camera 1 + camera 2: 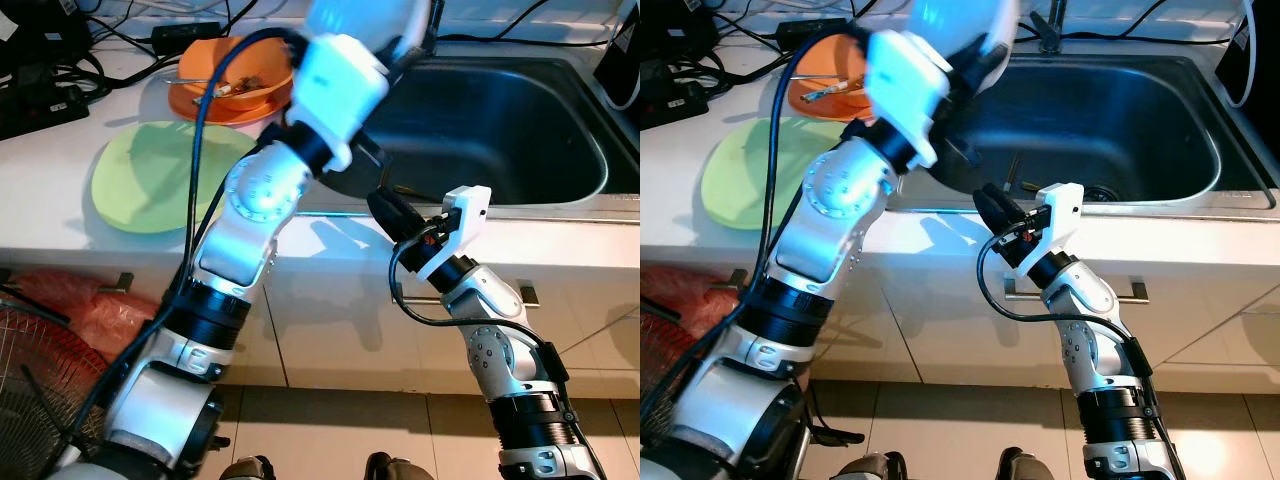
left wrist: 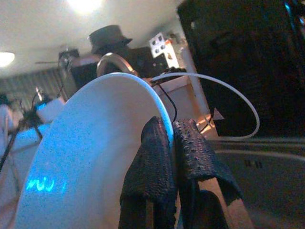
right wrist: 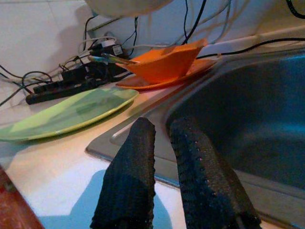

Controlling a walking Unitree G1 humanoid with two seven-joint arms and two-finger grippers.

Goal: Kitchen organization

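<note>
My left arm is raised over the left end of the steel sink (image 1: 520,140). Its gripper (image 2: 169,129) is shut on the rim of a white plate (image 2: 90,157), held tilted at the top of the eye views (image 1: 365,18). On the white counter to the left lie a light green plate (image 1: 160,178) and an orange bowl (image 1: 238,72) with cutlery in it, standing on an orange plate. My right gripper (image 1: 393,213) hovers at the counter's front edge by the sink's near left corner, fingers (image 3: 136,162) together with nothing between them.
A power strip and tangled cables (image 1: 45,95) crowd the back left of the counter. The faucet (image 1: 1052,25) rises behind the sink, and some utensils (image 1: 1025,185) lie inside it. A red wire fan guard (image 1: 40,370) and a reddish bag (image 1: 95,305) sit low on the left.
</note>
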